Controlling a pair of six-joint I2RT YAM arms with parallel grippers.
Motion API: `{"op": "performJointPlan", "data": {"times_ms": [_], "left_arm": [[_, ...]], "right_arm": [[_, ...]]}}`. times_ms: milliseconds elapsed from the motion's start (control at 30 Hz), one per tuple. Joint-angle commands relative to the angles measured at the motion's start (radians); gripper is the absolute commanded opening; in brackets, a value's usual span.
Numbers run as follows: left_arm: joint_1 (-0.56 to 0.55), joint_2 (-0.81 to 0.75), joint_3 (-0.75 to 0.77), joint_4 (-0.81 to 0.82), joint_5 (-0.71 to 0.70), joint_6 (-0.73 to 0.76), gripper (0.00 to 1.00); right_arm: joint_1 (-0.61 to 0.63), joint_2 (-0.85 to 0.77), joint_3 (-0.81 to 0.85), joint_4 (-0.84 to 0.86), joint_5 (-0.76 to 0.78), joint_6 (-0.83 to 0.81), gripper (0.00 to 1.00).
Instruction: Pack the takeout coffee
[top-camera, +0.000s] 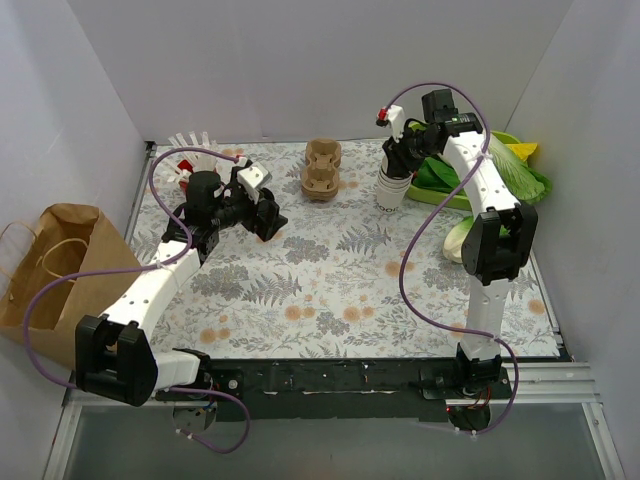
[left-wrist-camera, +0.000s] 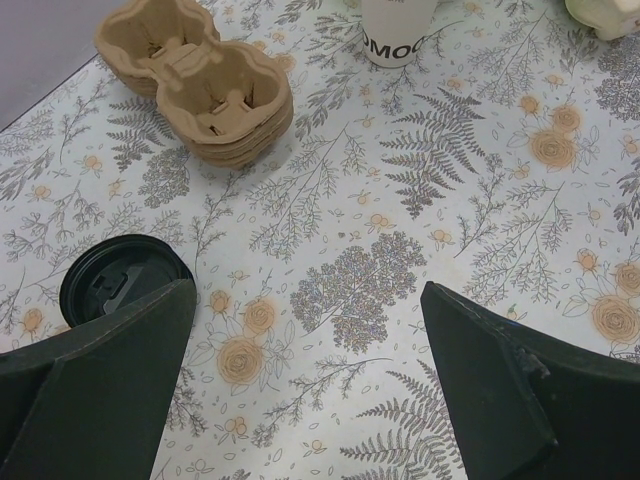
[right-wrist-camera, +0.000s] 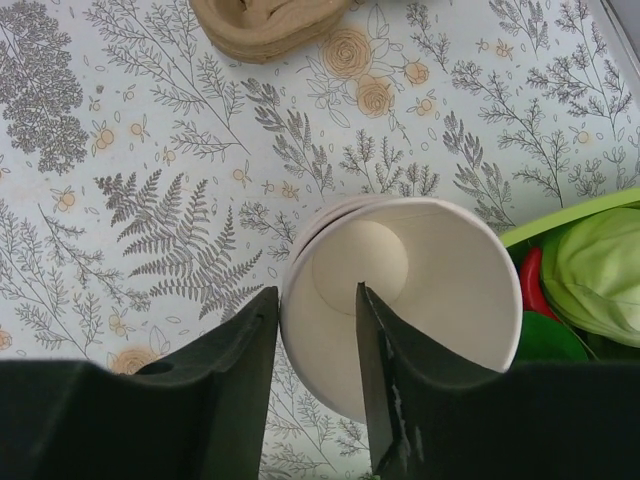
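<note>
A stack of white paper cups stands at the back right, without a lid. My right gripper is over it. In the right wrist view one finger is inside the top cup and the other is outside, and my right gripper is closing on the cup's wall. A stack of tan pulp carriers stands at the back middle, also in the left wrist view. My left gripper is open and empty above the mat. A black lid lies beside its left finger.
A red cup of white straws stands at the back left. A brown paper bag sits at the left edge. A green tray of vegetables is at the back right. A pale object lies in front of the tray.
</note>
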Motion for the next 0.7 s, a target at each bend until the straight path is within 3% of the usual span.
{"op": "performJointPlan", "data": {"times_ms": [0, 167, 367, 533, 667], "left_arm": [[-0.002, -0.003, 0.004, 0.016, 0.002, 0.006, 0.98], [-0.002, 0.0, -0.002, 0.021, 0.004, 0.006, 0.98], [-0.002, -0.001, -0.01, 0.027, 0.012, -0.002, 0.98], [-0.003, -0.006, -0.028, 0.036, 0.013, 0.001, 0.98], [-0.003, -0.01, -0.043, 0.046, 0.012, 0.001, 0.98]], "right_arm": [[0.006, 0.002, 0.049, 0.008, -0.003, -0.017, 0.42], [0.004, -0.008, 0.052, -0.007, -0.008, -0.012, 0.29], [0.013, -0.024, 0.053, -0.015, 0.012, -0.009, 0.03], [0.043, -0.092, 0.032, 0.025, 0.067, -0.024, 0.01], [0.076, -0.184, -0.083, 0.115, 0.135, -0.079, 0.01]]}}
